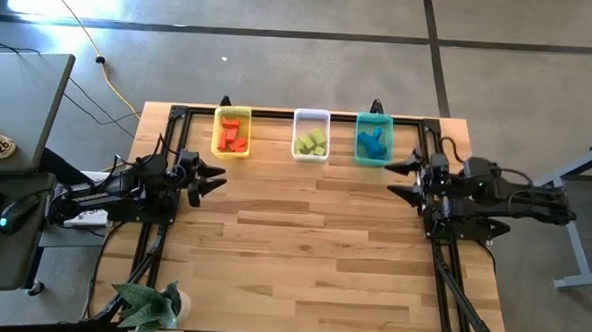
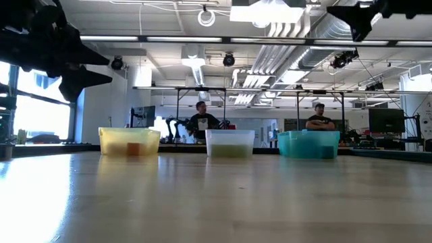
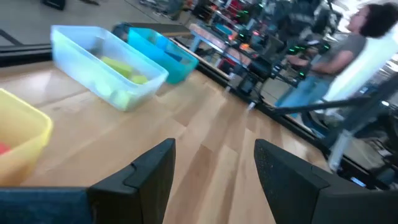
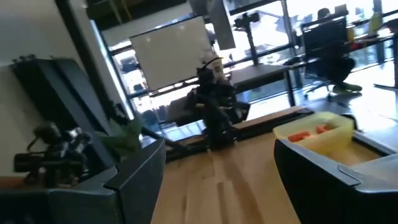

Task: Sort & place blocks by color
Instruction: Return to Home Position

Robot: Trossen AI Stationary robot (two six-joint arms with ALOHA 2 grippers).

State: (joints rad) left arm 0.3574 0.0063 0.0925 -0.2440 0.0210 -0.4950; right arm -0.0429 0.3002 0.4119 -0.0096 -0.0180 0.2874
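High view: blocks point(image 1: 312, 143) are all seen inside the far-edge bins point(image 1: 311, 114). Left gripper point(image 1: 216, 179) and right gripper point(image 1: 393, 179) are spread open, empty, at opposite table sides; only retraction is judged needed.

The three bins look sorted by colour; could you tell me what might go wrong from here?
The open left gripper is near the yellow bin, the open right gripper near the teal bin; a swing might clip either.
Both stand by the table's far edge, so a knock could tip one off.
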